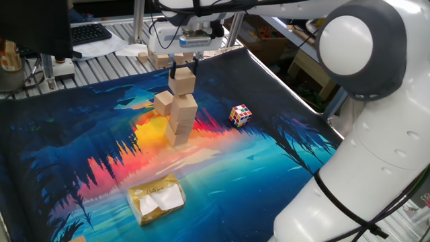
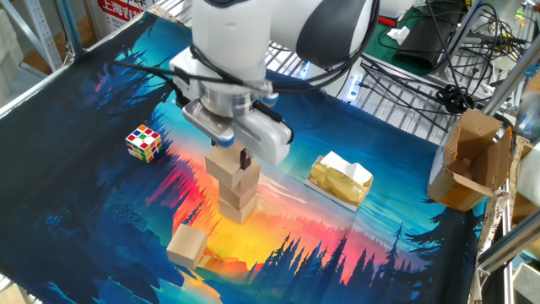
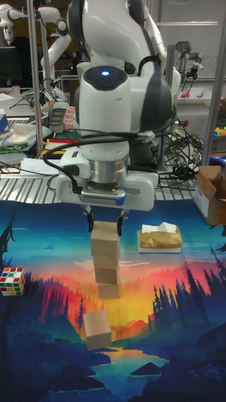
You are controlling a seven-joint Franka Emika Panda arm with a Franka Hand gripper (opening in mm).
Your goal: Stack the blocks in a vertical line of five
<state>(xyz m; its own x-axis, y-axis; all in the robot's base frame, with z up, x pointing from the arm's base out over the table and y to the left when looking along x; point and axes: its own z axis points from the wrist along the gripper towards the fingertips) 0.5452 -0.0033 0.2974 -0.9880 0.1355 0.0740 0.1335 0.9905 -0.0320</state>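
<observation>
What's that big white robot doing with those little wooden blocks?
It's building a tower. The robot's two-finger gripper is at the top light-tan wooden cube of a tower of four. A fifth wooden cube waits on the colourful mat beside the tower. A multicoloured puzzle cube and a yellowish wrapped packet sit off to the sides.

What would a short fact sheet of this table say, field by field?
Surface: colourful sunset forest mat
Stack: plain tan wooden cubes, four high counting the top one
Top cube: tan wooden cube between the fingers of the claw; it is gripped
Loose cube: one tan wooden cube on the mat beside the stack
Left to stack: that one loose cube
Other items: multicoloured puzzle cube, yellowish wrapped packet
</observation>
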